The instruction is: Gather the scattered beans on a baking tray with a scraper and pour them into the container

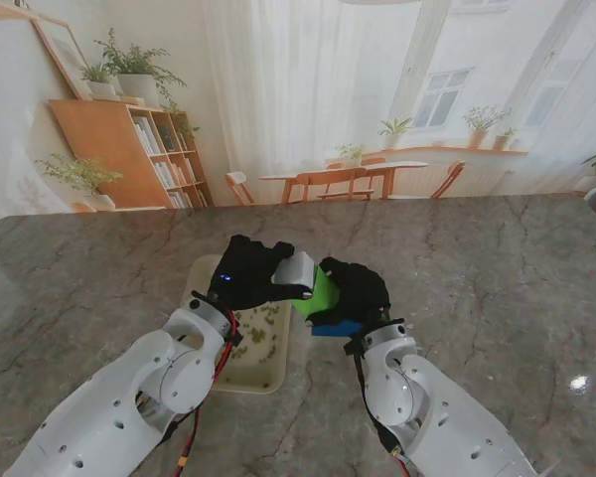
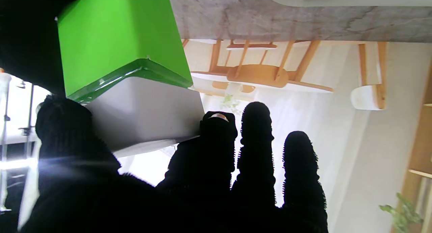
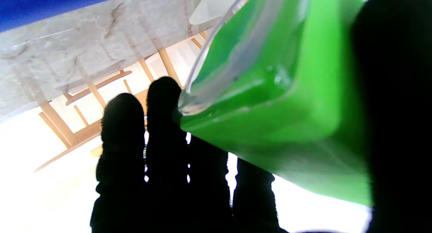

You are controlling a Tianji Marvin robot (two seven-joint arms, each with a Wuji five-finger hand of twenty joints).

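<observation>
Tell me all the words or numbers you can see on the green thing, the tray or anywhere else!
There are none that I can read.
Green and white scraper: plain, no writing in any view.
Baking tray: no writing.
Blue container: only a plain edge shows.
Left hand and right hand: black gloves, no label.
Books on the backdrop shelf: too small and blurred to read.

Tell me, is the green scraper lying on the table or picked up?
Picked up. Both black hands, the left hand and right hand, hold the green scraper up just to the right of the baking tray.
</observation>
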